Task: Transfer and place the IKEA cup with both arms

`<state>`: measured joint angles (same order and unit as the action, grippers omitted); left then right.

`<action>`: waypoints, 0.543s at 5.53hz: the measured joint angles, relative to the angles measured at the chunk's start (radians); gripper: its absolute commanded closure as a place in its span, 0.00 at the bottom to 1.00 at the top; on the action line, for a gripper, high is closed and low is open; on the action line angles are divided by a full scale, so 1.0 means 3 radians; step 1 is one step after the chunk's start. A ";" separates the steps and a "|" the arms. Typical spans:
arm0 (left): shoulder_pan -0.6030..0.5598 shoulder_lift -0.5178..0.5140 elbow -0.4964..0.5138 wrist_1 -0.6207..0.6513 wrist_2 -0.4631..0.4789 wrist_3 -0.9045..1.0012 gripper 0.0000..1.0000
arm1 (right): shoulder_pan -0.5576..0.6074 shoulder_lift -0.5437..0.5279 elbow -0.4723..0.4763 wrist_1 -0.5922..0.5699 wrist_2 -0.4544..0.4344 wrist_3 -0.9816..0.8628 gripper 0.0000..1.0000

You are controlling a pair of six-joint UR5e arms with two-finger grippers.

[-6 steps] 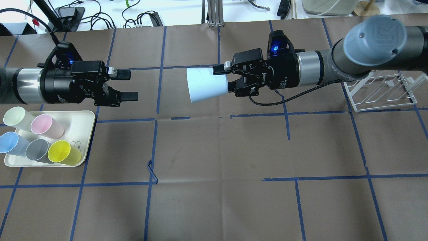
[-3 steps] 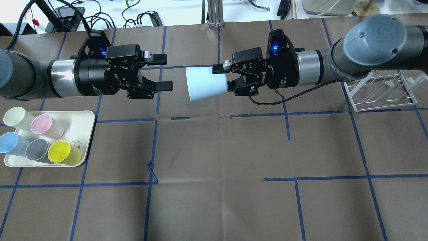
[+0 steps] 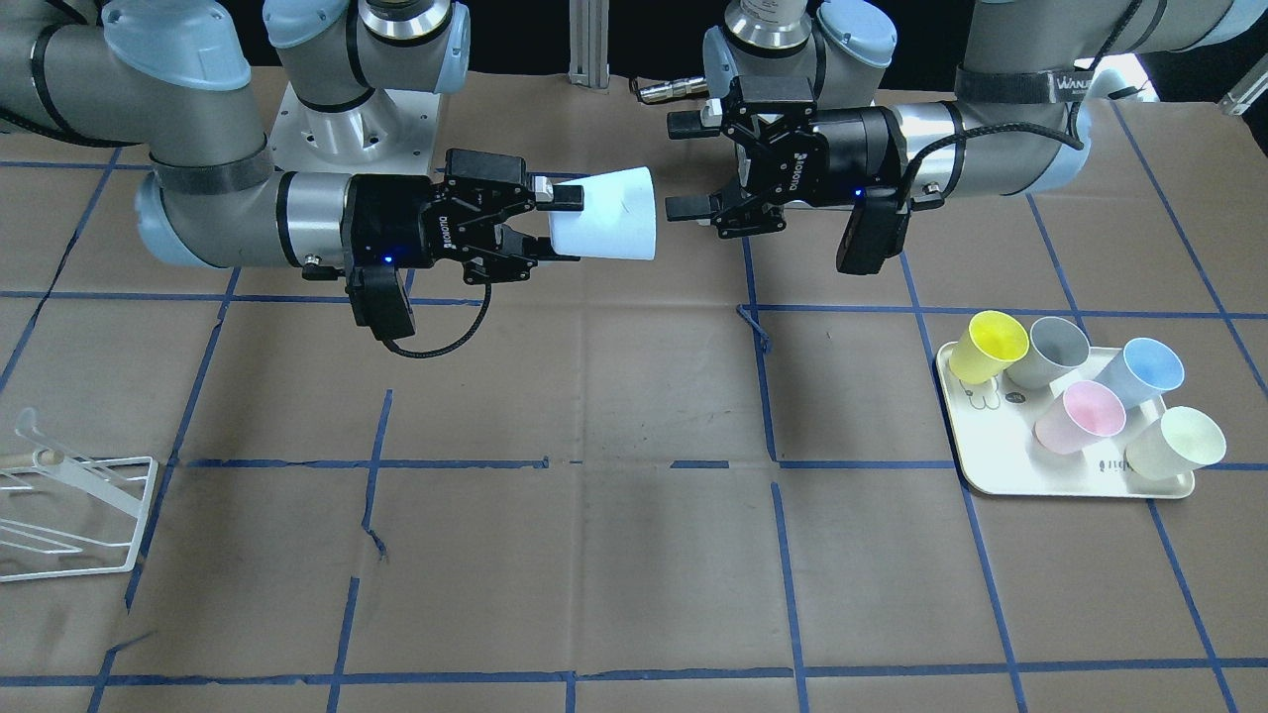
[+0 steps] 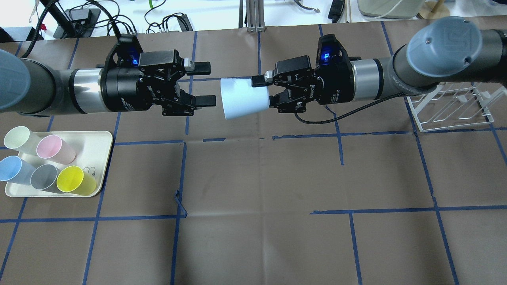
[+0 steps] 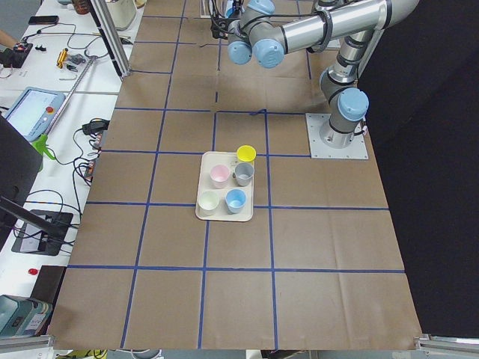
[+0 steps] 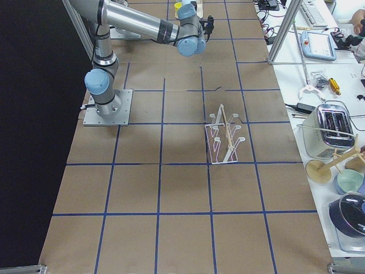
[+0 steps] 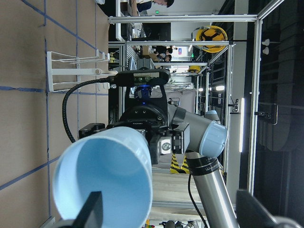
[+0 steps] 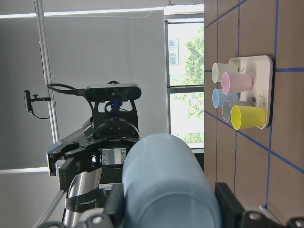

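**Now closing the gap: mid-air hand-over of the cup**

Here the pale-blue tapered plastic IKEA cup (image 4: 242,99) lies on its side in the air above the far middle of the brown-paper worktop (image 4: 253,178). Its narrow base is pinched by the black two-finger right end effector (image 4: 266,93), and its wide rim points left. The black two-finger left end effector (image 4: 206,84) faces that rim with its fingers spread wide and nothing between them.

Over the last second the left arm has travelled rightward from above the tray end of the worktop, while the right arm and the cup have kept their place. The left fingertips now sit just beside the rim but do not yet reach around it. The front-facing view confirms a narrow gap between cup (image 3: 604,213) and left end effector (image 3: 684,166). The left wrist view looks straight into the open mouth of the cup (image 7: 102,175), so the two seem well aligned.

The task therefore appears to be at the approach stage of the transfer. A further short advance and a closing of the left fingers on the wall would likely come before the right end effector lets go.

At the near left, a cream rectangular tray (image 4: 99,138) carries five other upright plastic tumblers. A white wire rack (image 4: 451,109) stands at the far right.
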<state>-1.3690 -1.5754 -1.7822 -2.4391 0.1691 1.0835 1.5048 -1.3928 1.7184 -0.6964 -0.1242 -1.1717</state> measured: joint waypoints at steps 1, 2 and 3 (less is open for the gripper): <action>-0.0035 -0.0016 0.0004 0.0042 0.0002 0.0004 0.79 | 0.0000 0.0001 -0.0003 0.0000 0.0000 0.0003 0.46; -0.0051 -0.0025 0.0004 0.0065 0.0024 0.0011 0.98 | 0.0000 0.0002 -0.0005 0.0000 0.0000 0.0004 0.46; -0.0056 -0.0022 0.0004 0.0074 0.0030 0.0013 1.00 | 0.0000 0.0001 -0.0006 0.0000 0.0000 0.0004 0.46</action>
<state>-1.3859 -1.5820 -1.7809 -2.4169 0.1782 1.0874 1.5048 -1.3925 1.7166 -0.6964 -0.1242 -1.1704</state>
